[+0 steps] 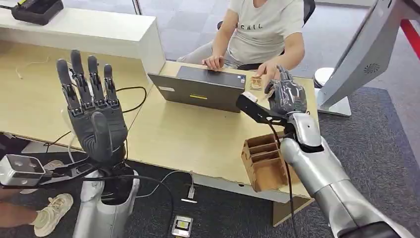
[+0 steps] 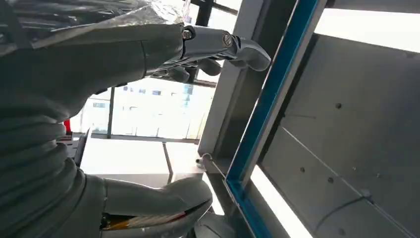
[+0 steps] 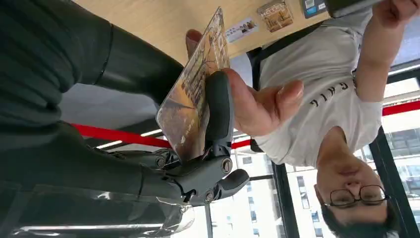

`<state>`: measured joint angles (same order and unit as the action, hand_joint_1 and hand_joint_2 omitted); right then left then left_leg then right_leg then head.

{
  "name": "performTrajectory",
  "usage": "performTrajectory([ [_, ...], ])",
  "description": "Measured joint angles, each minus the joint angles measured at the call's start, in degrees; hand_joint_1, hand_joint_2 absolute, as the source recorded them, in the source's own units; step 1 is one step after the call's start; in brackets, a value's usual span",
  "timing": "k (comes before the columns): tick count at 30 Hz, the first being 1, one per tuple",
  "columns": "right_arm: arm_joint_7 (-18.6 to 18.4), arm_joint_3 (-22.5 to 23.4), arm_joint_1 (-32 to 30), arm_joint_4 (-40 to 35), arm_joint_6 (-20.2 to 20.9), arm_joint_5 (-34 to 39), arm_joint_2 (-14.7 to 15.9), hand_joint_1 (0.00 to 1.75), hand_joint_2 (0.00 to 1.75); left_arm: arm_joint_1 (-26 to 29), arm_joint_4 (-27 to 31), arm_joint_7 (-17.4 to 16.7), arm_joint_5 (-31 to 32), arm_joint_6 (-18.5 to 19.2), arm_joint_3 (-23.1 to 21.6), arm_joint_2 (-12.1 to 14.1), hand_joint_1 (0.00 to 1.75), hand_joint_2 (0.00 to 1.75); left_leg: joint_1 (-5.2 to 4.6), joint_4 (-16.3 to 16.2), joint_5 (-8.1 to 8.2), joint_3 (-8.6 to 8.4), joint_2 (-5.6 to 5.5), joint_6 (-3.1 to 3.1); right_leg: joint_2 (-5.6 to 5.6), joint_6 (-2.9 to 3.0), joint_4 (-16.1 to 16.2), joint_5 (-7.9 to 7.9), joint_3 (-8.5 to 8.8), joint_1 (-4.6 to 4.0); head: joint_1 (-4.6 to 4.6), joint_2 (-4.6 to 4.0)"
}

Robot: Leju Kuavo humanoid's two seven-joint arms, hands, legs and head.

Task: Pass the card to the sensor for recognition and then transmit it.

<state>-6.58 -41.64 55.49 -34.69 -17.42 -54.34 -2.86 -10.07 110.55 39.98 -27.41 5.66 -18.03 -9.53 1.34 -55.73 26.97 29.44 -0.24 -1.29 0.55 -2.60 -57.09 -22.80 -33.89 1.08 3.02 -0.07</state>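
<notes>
My right hand is held out over the far side of the desk, toward a seated person. It grips a brown patterned card, pinched under a dark finger. The person's hand closes around the same card, with one fingertip past its far edge. From the head view, that person's hand meets my right hand just beyond the laptop. My left hand is raised upright over the desk's left part, fingers spread and holding nothing.
A grey laptop stands between me and the person. A small brown patterned item lies on the desk by it. A wooden card holder sits at the near edge under my right forearm. A white kiosk stand rises at right.
</notes>
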Motion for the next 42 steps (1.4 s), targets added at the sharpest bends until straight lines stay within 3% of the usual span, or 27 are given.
performTrajectory([
  [34,1.2,-2.2,1.3,6.5,-1.0,0.4,-2.3,1.75,1.75,0.1,-0.8,0.0,-0.5,-2.1,0.6,0.7,0.00,1.75,0.00,0.0,0.00,0.00,0.01,0.00,0.00,0.00,0.0,0.00,0.00,0.00,0.00,0.00],
  [42,-0.3,-2.6,1.3,6.7,-1.0,0.3,-2.1,1.75,1.75,0.1,-0.8,0.0,-0.7,-2.0,0.6,0.8,0.00,1.75,0.00,0.0,0.00,-0.01,0.01,0.00,0.00,0.00,0.0,0.00,-0.01,0.00,-0.02,0.00],
])
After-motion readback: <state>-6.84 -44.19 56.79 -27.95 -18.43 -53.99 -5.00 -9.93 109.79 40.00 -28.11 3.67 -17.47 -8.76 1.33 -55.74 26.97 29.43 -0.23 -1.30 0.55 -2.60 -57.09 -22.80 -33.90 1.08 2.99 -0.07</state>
